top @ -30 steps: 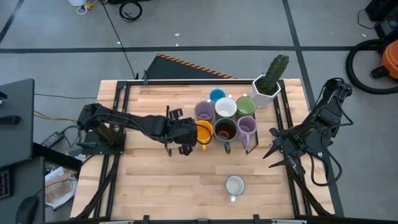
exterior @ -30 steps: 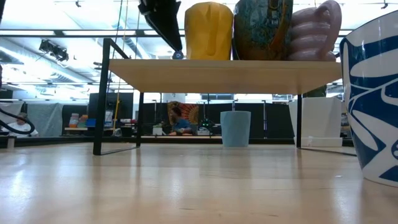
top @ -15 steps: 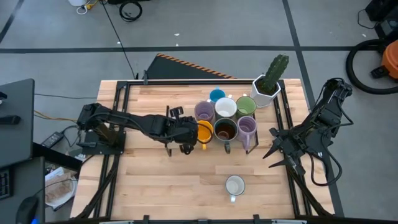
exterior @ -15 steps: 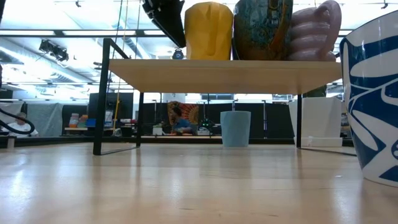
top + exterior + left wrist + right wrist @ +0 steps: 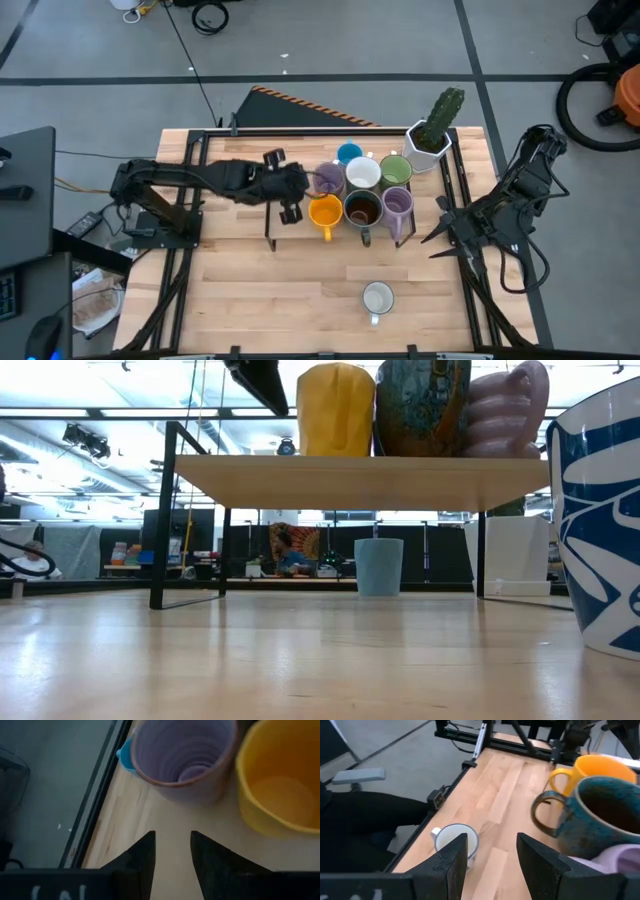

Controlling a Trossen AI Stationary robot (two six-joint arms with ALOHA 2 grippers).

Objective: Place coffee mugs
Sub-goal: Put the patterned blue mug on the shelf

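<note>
One left gripper [image 5: 291, 199] withdrawn from orange mug [image 5: 324, 211], fingers parted, empty

Seven mugs sit bunched upright just right of center up top: orange mug [image 5: 325, 211], dark mug [image 5: 362, 209], two lavender mugs [image 5: 329, 180] [image 5: 397, 203], white mug [image 5: 362, 174], green mug [image 5: 395, 169], blue mug [image 5: 349, 154]. Another white mug [image 5: 377, 298] sits alone lower down.

Two black jointed arms on dark frames, looped black cables, each ending in tapered matte-black fingers [image 5: 145, 860].
</note>
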